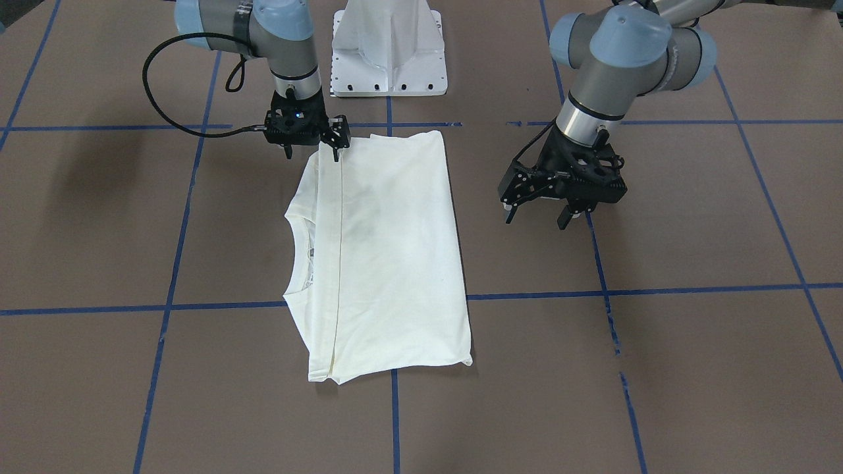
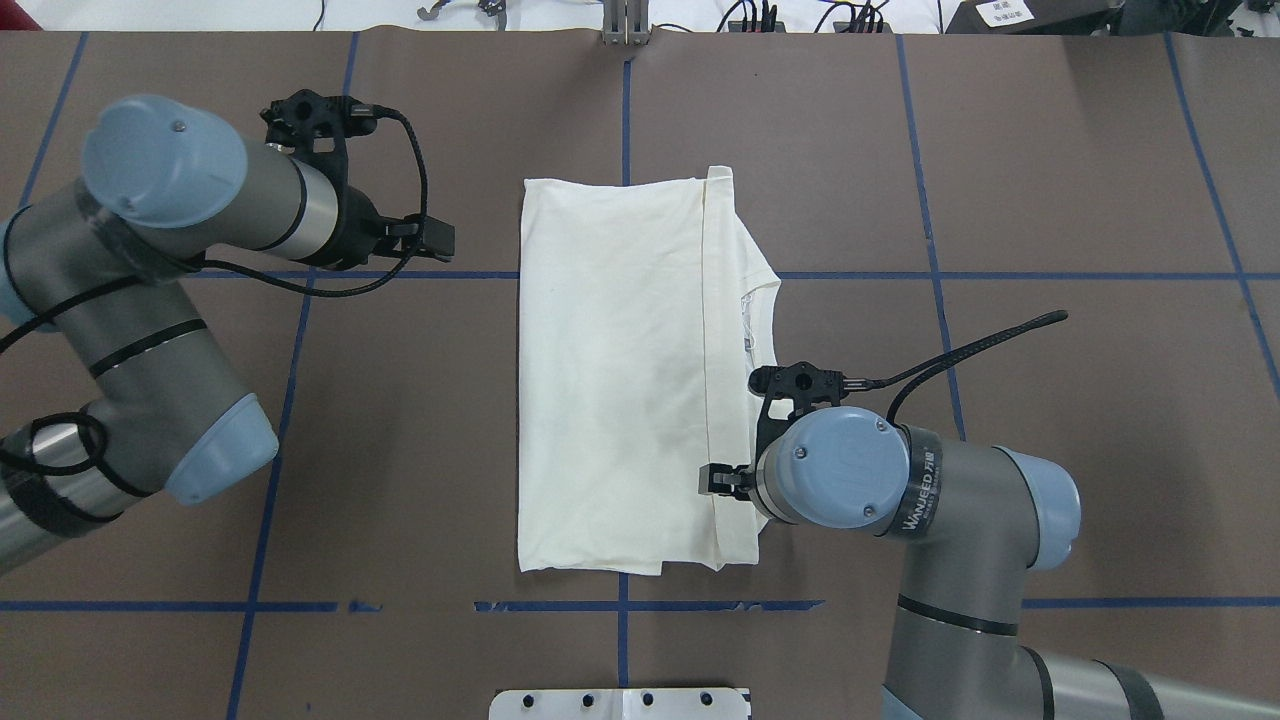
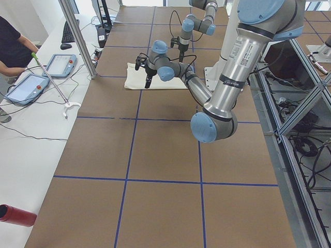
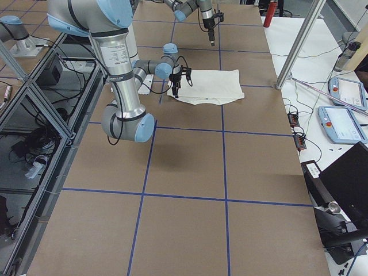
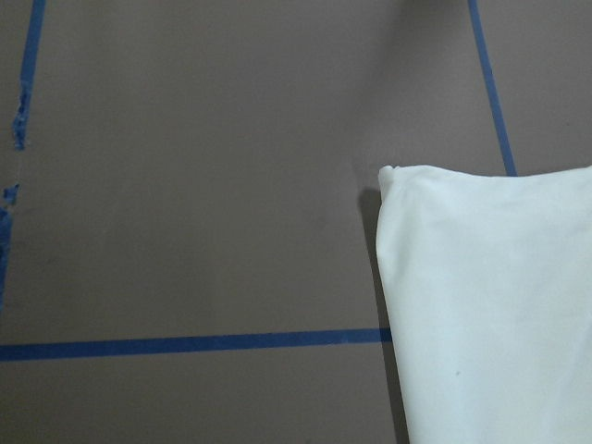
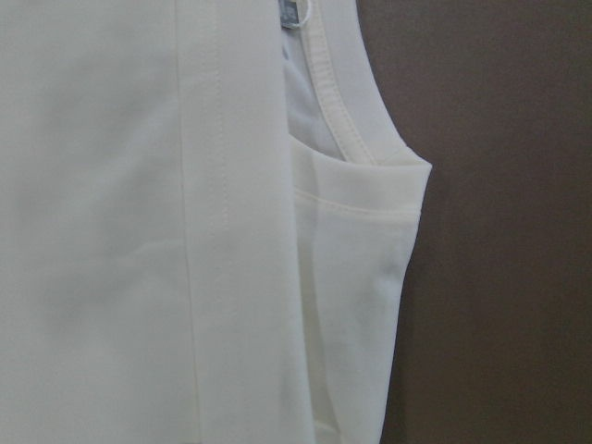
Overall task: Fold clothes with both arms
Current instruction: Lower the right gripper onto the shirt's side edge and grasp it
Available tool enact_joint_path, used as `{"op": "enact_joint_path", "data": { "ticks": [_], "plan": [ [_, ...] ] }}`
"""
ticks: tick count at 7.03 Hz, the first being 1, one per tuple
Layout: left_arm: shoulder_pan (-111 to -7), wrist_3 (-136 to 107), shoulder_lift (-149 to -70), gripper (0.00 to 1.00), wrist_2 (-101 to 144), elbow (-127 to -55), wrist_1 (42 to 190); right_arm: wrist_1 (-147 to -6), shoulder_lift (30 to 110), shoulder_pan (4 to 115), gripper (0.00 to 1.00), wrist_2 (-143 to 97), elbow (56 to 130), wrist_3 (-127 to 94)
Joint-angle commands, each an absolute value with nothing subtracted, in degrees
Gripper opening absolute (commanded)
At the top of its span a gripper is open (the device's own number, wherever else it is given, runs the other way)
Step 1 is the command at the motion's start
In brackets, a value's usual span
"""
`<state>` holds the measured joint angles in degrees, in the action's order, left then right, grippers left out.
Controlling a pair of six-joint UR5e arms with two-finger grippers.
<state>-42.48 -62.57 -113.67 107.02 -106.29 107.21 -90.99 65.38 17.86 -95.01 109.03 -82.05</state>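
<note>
Brown table (image 1: 691,368), blue tape grid (image 1: 658,289), cream T-shirt (image 1: 395,263), white bench (image 3: 31,155)

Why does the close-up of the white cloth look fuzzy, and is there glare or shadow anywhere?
Right wrist view: the shirt fills most of the frame at close range, so seams look soft. Left wrist view: a dark shadow edges the shirt's corner. Front-facing view: a faint, blurry shadow on the table; no glare.

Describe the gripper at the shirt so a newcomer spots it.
On the brown table lies a folded cream-white shirt. The black two-finger right gripper stands at its corner nearest the white pedestal; the left gripper hangs off the cloth.
</note>
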Motion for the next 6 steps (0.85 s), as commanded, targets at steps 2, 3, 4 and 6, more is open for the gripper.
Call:
{"op": "enact_joint_path", "data": {
  "ticks": [2,3,4,6],
  "plan": [
    [-42.3,-62.4,-112.6,1.00,107.2,-107.5,106.7,-96.9,60.0,17.1,1.00,-95.4,106.1,-81.8],
    [-42.2,-62.4,-112.7,1.00,107.2,-107.5,106.8,-97.1,59.9,16.5,1.00,-95.4,105.1,-81.7],
    [-42.2,-62.5,-112.7,1.00,107.2,-107.7,106.8,-98.0,59.9,16.1,1.00,-95.4,104.6,-81.0],
    [-42.2,-62.5,-112.7,1.00,107.3,-107.6,106.9,-100.4,59.7,16.0,1.00,-95.8,104.5,-79.3]
  ]
}}
